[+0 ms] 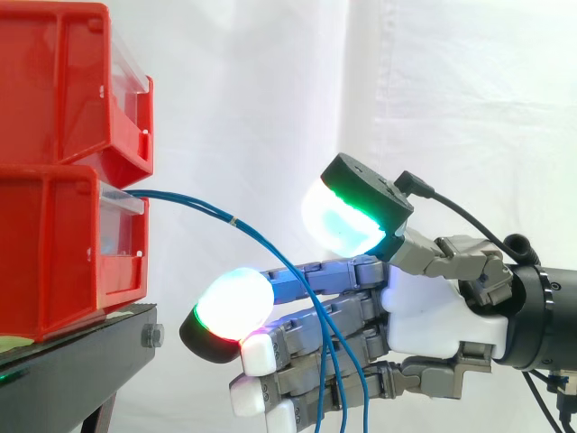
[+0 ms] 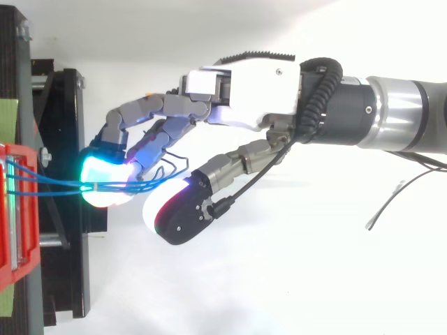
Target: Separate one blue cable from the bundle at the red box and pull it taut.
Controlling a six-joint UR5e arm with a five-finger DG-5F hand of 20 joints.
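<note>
The blue cables come out of the front of the lower red box on the left. A small band ties them together some way out from the box, so they are one bundle there. Past the band they spread a little and droop down to the right, slack, not tight. They hang on the near side of the fingers of the robot hand, under its thumb. The robot hand is released. Its fingers reach almost straight toward the box, and the thumb is lifted well apart, so nothing is pinched. I think it is held this way to let one cable slip in. The box sits on a black stand.
</note>
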